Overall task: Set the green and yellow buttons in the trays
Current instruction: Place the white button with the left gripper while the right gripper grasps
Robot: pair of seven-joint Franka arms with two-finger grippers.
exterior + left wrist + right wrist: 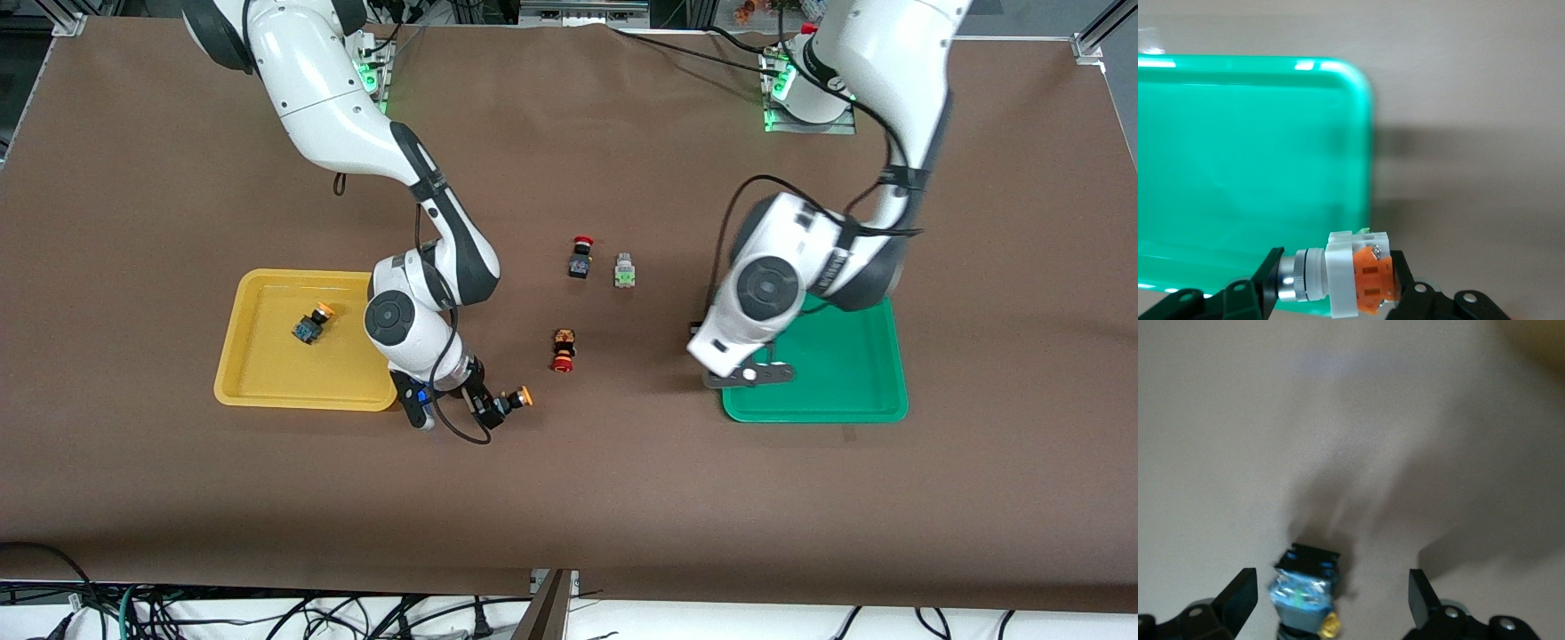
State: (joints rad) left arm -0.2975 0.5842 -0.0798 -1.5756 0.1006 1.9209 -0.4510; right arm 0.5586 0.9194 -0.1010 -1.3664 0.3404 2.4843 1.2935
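My left gripper (pixel 749 374) hangs over the edge of the green tray (pixel 845 382) that faces the right arm's end. It is shut on a white-grey button with an orange block (pixel 1351 273); the tray (pixel 1238 167) fills the left part of that wrist view. My right gripper (pixel 487 407) is low over the table beside the yellow tray (pixel 267 378), open, with a yellow-capped black-blue button (pixel 516 397) lying between its fingers (pixel 1303 593). A second yellow-capped button (pixel 311 324) lies in the yellow tray. A white-grey button with a green block (pixel 626 269) stands mid-table.
A red-capped black switch (pixel 581 257) stands beside the green-block button. A red-capped orange-black switch (pixel 564 349) lies nearer the front camera, between the two trays. Brown table all around.
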